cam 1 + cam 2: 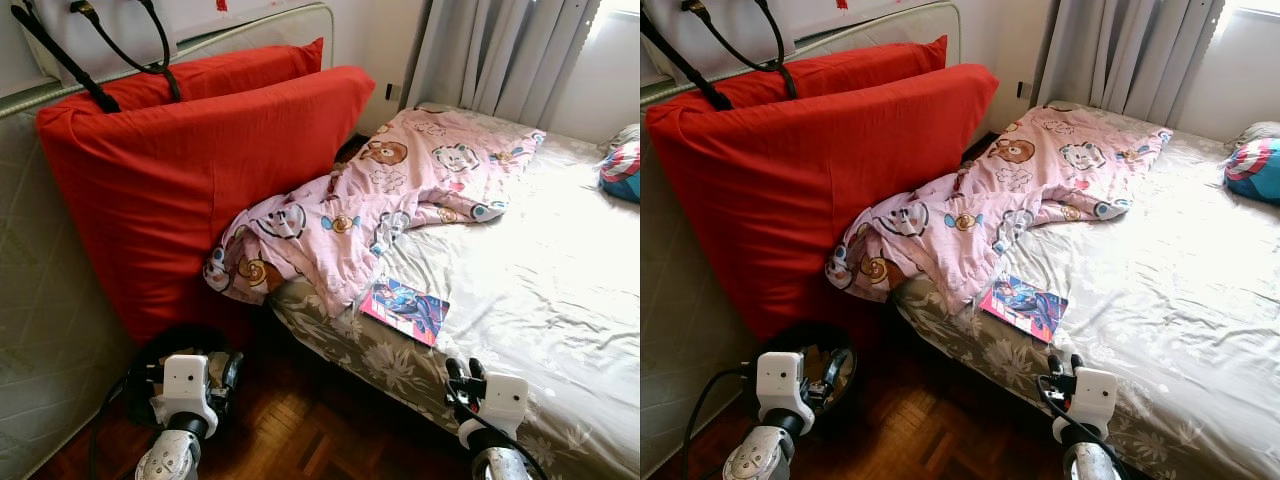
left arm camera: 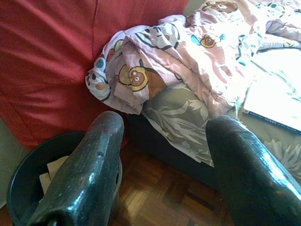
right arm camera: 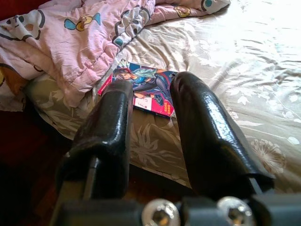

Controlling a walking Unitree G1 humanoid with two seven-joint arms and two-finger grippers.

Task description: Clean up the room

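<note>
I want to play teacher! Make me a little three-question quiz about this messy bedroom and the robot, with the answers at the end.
1. True or false: the comic book lies on the floor.
2. What drapes over the bed's near corner, against the red cushion? A) pink cartoon blanket B) towel C) coat
3. What stands on the wooden floor by the left gripper?

Key:
1. False. It lies on the bed sheet, beside the pink cartoon blanket, ahead of the open right gripper.
2. A.
3. A dark bin with some rubbish in it.
</note>
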